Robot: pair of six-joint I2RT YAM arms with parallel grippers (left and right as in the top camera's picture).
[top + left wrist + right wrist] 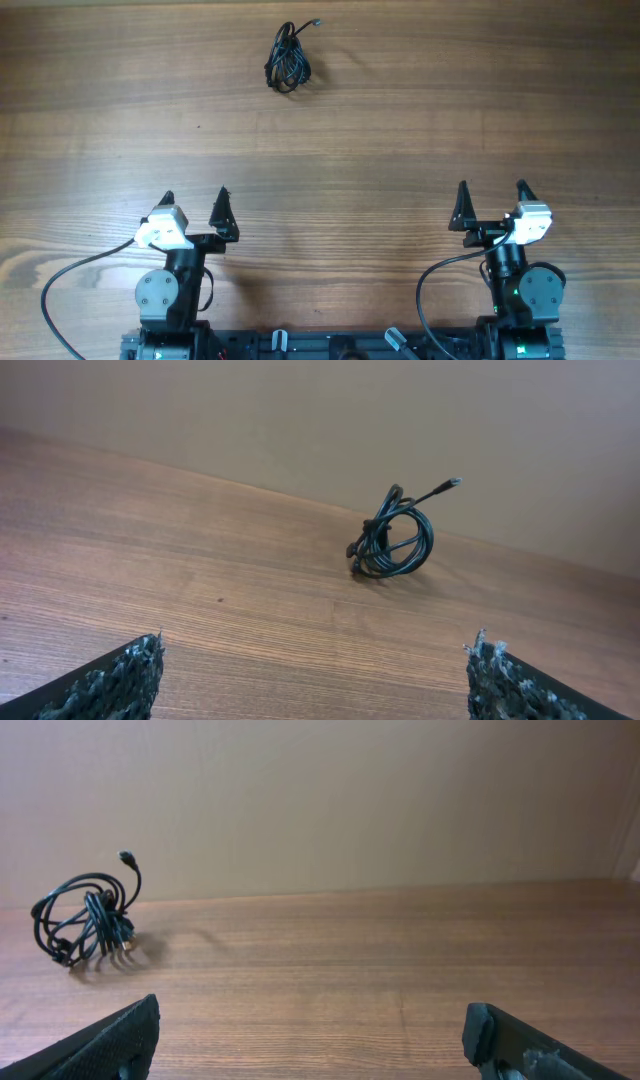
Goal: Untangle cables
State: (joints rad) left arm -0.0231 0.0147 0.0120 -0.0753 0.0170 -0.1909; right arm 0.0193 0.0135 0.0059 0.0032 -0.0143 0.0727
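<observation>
The bunched knot of thin black cables (289, 58) lies near the far edge of the brown wooden table (420, 120), while the left gripper (194, 194) and right gripper (491, 187) sit at its near edge, spread wide, empty.

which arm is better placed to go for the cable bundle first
Probably the left. The cables lie far ahead and left of centre, nearer the left gripper than the right gripper. Both stand open and empty.

Overhead: table (420, 120) wood lies open across mid-frame. Only obstacle: bunched cables (288, 58), top centre-left.
</observation>
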